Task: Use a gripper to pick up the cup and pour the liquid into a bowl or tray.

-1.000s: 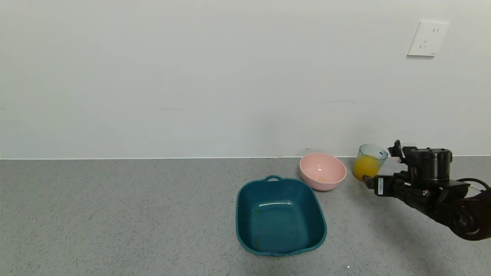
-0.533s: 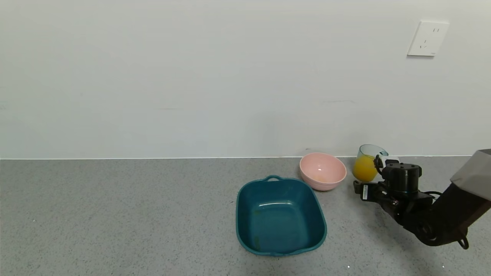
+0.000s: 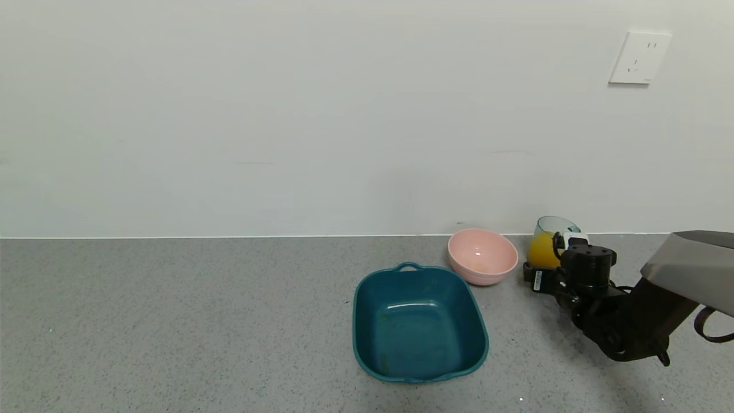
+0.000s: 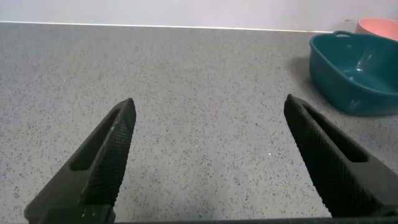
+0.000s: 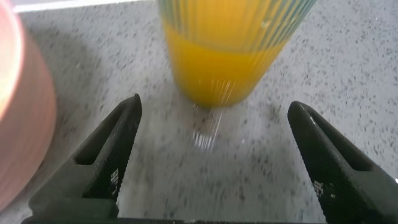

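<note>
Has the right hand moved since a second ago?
Yes. The right hand has advanced left toward the cup, closing on the pink bowl; fingers open, cup not yet grasped.

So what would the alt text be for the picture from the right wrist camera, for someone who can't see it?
The right gripper is wide open, its two black fingers reaching toward a translucent cup of orange liquid that stands on a grey speckled counter, not yet between them. The side of a pale pink bowl shows beside the cup.

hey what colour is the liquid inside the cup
Bright orange-yellow liquid, like juice, in the cup, clearest in the right wrist view.
</note>
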Action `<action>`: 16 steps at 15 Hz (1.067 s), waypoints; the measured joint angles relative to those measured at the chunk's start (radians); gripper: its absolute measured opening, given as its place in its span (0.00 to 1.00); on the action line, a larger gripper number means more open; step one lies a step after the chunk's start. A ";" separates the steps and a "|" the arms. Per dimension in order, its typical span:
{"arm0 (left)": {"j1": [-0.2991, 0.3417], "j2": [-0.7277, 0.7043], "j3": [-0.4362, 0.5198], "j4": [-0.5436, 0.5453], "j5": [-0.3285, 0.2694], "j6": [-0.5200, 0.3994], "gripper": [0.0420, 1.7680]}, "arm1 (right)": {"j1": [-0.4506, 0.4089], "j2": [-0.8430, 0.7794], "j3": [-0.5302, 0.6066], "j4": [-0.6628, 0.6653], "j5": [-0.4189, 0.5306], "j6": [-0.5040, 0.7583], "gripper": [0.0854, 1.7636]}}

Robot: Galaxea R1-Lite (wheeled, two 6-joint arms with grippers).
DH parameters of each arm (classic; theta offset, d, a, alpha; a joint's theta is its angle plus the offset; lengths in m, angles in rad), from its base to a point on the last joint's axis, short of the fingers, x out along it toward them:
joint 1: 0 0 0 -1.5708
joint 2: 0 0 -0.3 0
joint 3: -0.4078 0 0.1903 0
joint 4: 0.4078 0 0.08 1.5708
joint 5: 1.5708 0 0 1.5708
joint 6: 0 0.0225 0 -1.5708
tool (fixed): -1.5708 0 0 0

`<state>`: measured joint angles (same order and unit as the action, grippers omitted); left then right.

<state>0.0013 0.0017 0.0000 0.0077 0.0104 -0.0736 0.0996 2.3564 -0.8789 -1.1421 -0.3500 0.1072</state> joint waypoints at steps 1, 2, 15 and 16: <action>0.000 0.000 0.000 0.000 0.000 0.000 0.97 | -0.005 0.014 -0.018 -0.018 0.001 0.000 0.97; 0.000 0.000 0.000 0.000 0.000 0.000 0.97 | -0.010 0.027 -0.036 -0.028 0.000 0.001 0.97; 0.000 0.000 0.000 0.000 0.000 0.000 0.97 | -0.017 0.128 -0.203 -0.010 -0.020 0.049 0.97; 0.000 0.000 0.000 0.000 0.000 0.000 0.97 | -0.017 0.137 -0.216 -0.010 -0.028 0.049 0.97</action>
<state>0.0009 0.0017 0.0000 0.0077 0.0104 -0.0736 0.0828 2.4930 -1.0949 -1.1517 -0.3777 0.1557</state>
